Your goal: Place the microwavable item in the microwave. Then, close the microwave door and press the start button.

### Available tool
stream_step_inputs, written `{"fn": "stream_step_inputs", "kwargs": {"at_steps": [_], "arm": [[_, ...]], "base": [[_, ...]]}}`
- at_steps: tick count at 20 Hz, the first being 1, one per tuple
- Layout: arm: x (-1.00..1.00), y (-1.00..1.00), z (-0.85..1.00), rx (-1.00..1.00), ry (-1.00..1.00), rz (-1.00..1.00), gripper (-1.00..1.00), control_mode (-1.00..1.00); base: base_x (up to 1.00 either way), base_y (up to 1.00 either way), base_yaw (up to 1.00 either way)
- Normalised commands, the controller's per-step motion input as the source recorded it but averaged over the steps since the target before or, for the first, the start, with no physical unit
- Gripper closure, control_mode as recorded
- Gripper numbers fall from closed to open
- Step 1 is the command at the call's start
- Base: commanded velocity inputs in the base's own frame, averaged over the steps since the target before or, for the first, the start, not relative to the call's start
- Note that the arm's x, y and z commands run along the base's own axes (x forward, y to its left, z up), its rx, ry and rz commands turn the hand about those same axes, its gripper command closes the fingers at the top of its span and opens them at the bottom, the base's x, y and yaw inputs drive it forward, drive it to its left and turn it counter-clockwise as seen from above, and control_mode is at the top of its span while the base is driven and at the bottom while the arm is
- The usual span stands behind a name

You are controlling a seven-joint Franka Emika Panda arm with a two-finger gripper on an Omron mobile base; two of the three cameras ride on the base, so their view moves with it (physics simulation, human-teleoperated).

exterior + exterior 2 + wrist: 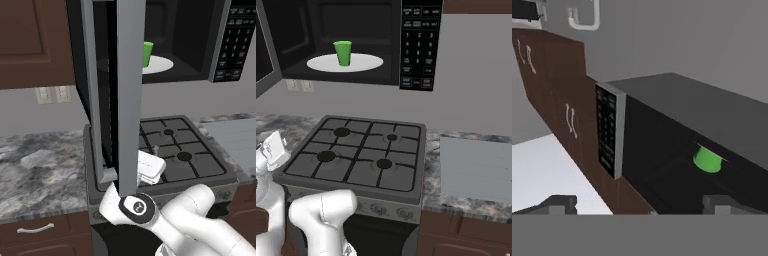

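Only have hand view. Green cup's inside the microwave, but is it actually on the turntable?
Observer: Yes. In the right base view the cup stands upright on the white turntable plate.
Operator: Door state?
Observer: The microwave door is swung wide open, edge-on in the left base view.
Operator: Where's my hand relative to it?
Observer: The gripper, fingers apart and empty, sits low by the door's bottom end, over the stove. I can't tell whether they touch.
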Motion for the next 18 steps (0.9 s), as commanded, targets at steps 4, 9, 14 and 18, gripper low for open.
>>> {"fn": "stream_step_inputs", "kwargs": {"at_steps": [4, 9, 14, 18], "arm": [[-0.15, 1.00, 0.00, -0.06, -0.02, 0.00, -1.00, -1.00], [0.00, 1.00, -0.03, -0.01, -0.09, 0.00, -1.00, -1.00], [0.01, 1.00, -0.07, 0.00, -0.17, 0.01, -1.00, -1.00], [0.00, 0.95, 0.00, 0.00, -0.25, 0.02, -1.00, -1.00]], "base": [[0.00, 0.00, 0.00], [0.00, 0.00, 0.00], [0.00, 0.00, 0.00], [0.00, 0.00, 0.00]]}}
